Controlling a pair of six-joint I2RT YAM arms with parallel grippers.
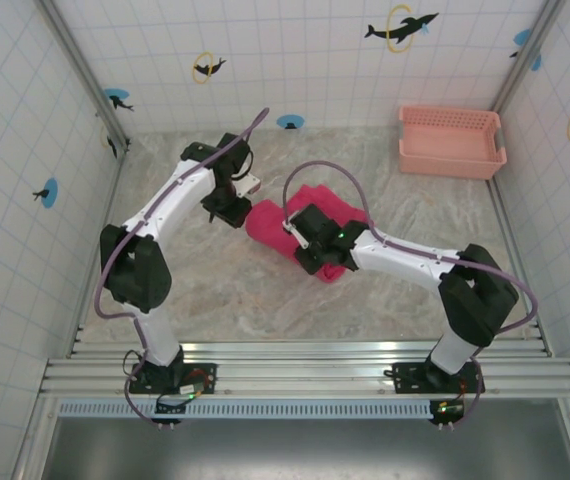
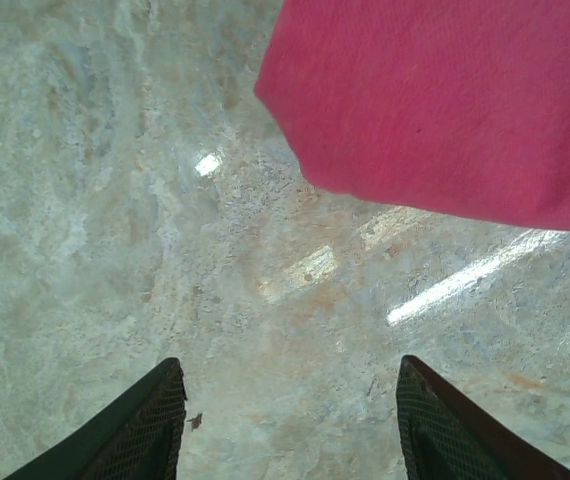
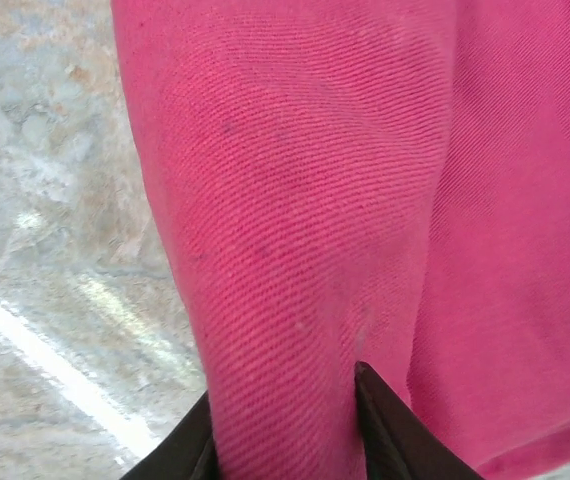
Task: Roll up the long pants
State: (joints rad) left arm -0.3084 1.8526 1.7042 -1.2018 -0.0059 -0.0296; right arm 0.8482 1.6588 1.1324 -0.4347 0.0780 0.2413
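Tabletop (image 2: 95, 200); right end effector (image 3: 285, 415) narrow on long pants (image 3: 295, 180); left end effector (image 2: 287, 365) wide

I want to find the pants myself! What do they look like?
Look at the marbled table. In its middle, between the two white arms, lies a soft bright magenta bundle: the long pants. The paler salmon basket at the far right corner is stiff slotted plastic.

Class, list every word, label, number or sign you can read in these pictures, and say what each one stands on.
None: no text can be read.
The pants, basket and table are plain.
The walls carry dolphin decals with rings, not letters or numbers.
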